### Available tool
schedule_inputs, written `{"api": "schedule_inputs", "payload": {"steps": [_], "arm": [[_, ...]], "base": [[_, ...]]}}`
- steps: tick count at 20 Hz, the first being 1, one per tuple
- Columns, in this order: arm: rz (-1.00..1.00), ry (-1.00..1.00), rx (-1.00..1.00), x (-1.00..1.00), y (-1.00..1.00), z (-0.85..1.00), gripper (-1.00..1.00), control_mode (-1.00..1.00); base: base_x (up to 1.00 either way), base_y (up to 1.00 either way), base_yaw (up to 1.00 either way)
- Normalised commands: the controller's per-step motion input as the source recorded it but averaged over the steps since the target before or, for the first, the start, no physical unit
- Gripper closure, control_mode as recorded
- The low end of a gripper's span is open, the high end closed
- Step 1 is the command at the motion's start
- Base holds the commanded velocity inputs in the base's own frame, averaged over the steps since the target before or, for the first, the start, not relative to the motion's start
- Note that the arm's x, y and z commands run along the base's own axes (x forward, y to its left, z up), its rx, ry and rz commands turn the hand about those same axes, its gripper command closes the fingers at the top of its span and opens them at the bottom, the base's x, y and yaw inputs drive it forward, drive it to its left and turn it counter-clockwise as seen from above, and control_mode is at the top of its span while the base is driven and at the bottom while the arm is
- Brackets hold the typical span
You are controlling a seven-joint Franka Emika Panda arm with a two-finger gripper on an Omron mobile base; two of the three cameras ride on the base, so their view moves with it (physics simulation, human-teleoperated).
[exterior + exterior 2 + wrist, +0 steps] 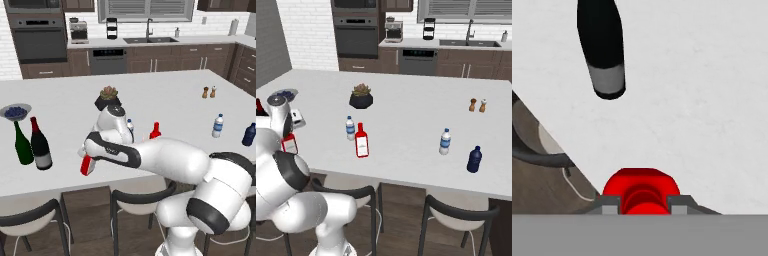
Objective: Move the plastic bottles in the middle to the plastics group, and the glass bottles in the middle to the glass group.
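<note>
Held red bottle (pixel 87 165): flat-sided, narrow neck, red cap, white label; carried near the front edge of the white surface (pixel 165 95), close to the dark wine bottle (pixel 40 145) and green wine bottle (pixel 21 144). Second red bottle (pixel 361 141): same build, upright mid-surface, just beside a small clear water bottle (pixel 350 128) with blue label and blue cap. At the far right, another clear water bottle (pixel 444 141) and a squat dark blue bottle (pixel 474 159), standing near each other. No legible writing on any label (too small to read). Fingers (pixel 610 204) closed tight on the neck of the held red bottle, seen from above in the hand view.
</note>
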Motion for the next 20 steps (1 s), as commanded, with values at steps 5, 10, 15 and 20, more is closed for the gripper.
{"api": "schedule_inputs", "payload": {"steps": [5,10,15,20], "arm": [[0.01,-0.11,0.0,0.43,0.5,0.0,1.0,-1.0],[0.0,0.02,0.04,0.42,0.4,-0.02,1.0,-1.0],[0.04,0.03,0.15,0.38,0.24,-0.11,1.0,-1.0],[0.03,0.0,0.04,0.29,0.22,-0.27,1.0,-1.0]], "base": [[0.0,0.0,0.0],[0.0,0.0,0.0],[0.0,0.0,0.0],[0.0,0.0,0.0]]}}
